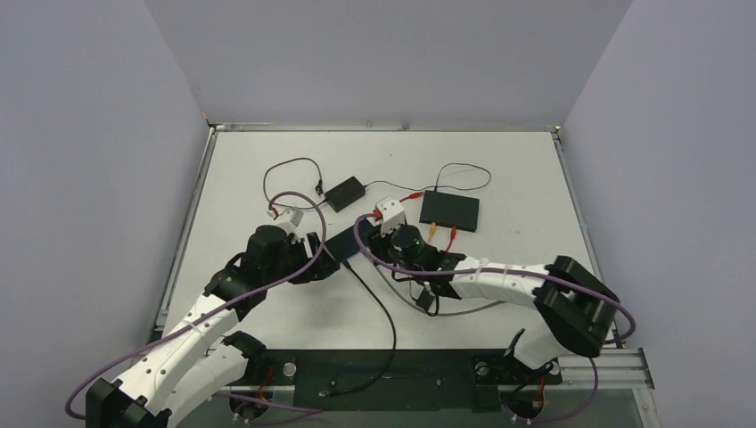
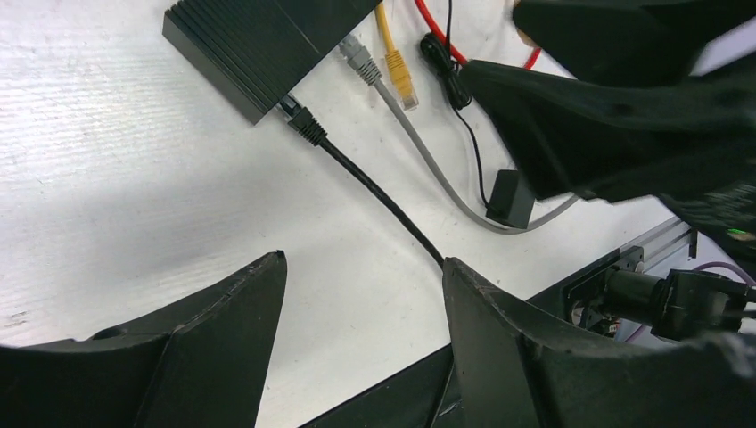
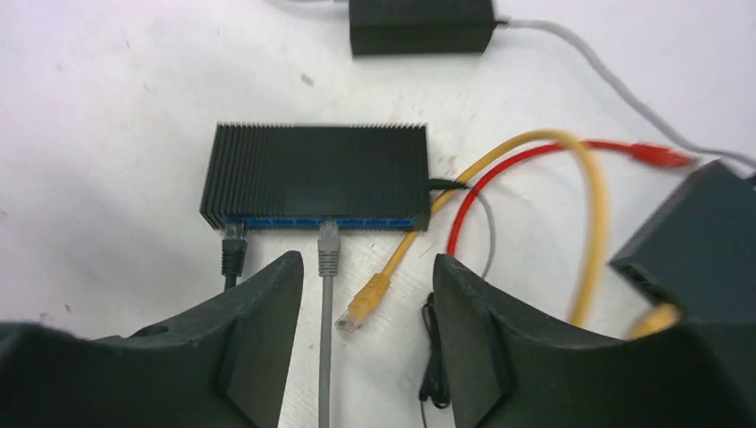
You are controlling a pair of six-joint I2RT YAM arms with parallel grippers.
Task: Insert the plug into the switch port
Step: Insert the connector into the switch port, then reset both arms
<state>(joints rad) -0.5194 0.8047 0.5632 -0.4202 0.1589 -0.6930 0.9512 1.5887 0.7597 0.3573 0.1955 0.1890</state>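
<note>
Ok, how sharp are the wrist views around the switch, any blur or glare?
Right wrist: switch and grey plug sharp, red plug at right edge blurred. Left wrist: switch crisp, no glare. Top external: even light, soft shadows.

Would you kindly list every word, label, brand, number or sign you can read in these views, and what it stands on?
None can be read.
The black ribbed metal switch shows no print on its top or port side.
The small black plastic adapter box and the dark flat box look bare.
The white connector blocks are too small to tell.
</note>
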